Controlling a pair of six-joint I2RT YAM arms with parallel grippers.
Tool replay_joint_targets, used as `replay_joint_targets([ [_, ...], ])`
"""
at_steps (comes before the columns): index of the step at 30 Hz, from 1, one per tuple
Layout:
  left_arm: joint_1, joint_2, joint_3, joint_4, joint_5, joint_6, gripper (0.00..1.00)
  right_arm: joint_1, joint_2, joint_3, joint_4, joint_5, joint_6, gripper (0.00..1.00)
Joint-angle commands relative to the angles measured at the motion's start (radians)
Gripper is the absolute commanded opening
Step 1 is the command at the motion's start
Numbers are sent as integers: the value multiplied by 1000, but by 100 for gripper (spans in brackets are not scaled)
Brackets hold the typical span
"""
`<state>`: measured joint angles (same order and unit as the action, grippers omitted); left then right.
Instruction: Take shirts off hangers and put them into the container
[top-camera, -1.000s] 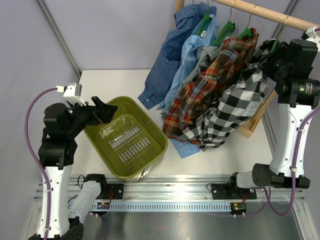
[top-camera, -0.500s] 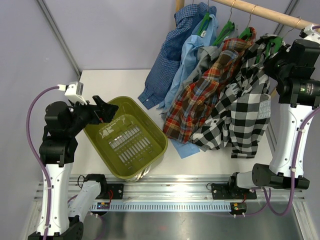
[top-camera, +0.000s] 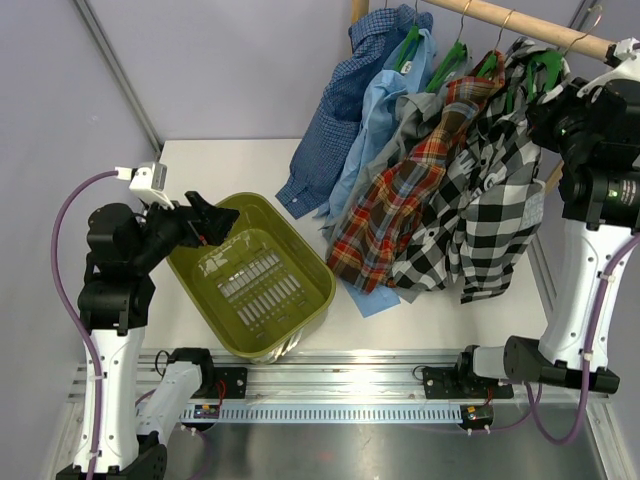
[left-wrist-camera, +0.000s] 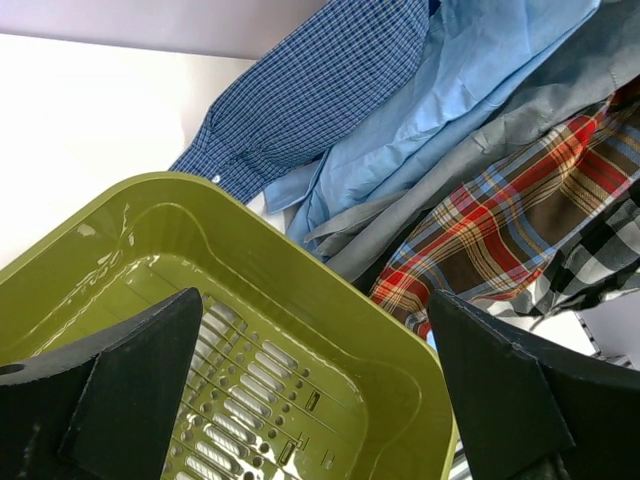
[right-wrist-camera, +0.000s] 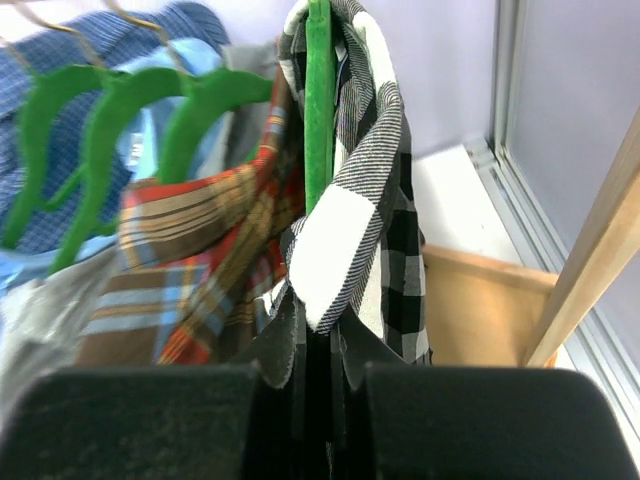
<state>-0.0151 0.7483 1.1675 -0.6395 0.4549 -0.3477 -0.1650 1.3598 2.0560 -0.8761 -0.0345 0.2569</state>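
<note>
The check shirt (right-wrist-camera: 345, 250), likely soft, light and limp, hangs on its green hanger (right-wrist-camera: 318, 100), the right claw (right-wrist-camera: 318, 360) clamped on its cloth below the shoulder, a fair hold; the left claw (left-wrist-camera: 315, 375) gapes above the container (left-wrist-camera: 300, 285).

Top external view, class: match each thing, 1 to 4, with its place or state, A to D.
1. container
2. black-and-white check shirt
3. dark blue small-check shirt
4. left gripper

A. hangs farthest left on the rail
B. fingers wide open
C. empty, on the table
D. pinched by the right gripper

Pairs: 1-C, 2-D, 3-A, 4-B.
</note>
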Motion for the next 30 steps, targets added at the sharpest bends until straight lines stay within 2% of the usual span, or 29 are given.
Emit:
replay_joint_targets([
  [1,-3,3,-6,57,53,1,99,-5,-109,-32,224,-48,-30,0],
  [5,-3,8,-5,58,65,9,99,-5,-188,-111,230,-68,-65,0],
  [9,-8,16,3,57,88,24,99,-5,-232,-163,163,-84,-134,0],
  [14,-40,43,60,-3,28,107,99,-5,-341,-246,37,-137,-336,0],
  [18,-69,72,81,-3,47,115,99,-5,-419,-299,-87,-214,-445,0],
  [22,-95,105,103,15,70,116,99,-5,-539,-349,-71,-265,-540,0],
  [25,-129,132,141,8,41,147,99,-5,-620,-323,-55,-333,-608,0],
  [30,-206,146,172,85,28,168,99,-5,-640,-219,-63,-629,-680,0],
])
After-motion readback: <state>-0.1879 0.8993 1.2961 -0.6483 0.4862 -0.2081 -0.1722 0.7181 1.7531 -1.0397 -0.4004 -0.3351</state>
